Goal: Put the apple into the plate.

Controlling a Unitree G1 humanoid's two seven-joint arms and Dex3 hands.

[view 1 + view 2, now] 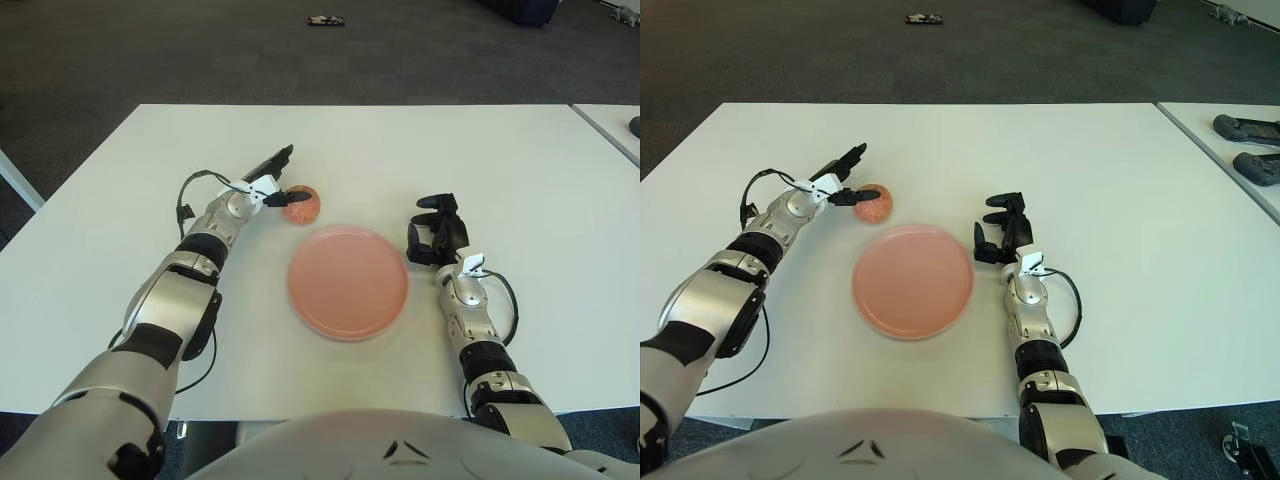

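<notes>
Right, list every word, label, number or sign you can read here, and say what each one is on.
None can be read.
White tag on the left hand, beside the apple: no text legible.
White tag at the right hand wrist, right of the plate: no text legible.
Dark devices on the neighbouring table: no markings legible.

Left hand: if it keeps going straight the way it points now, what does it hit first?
The apple. The left hand is open, one finger at the apple's left side, another raised behind it. The plate lies nearer the robot, off that line. Actual contact is unclear.
</notes>
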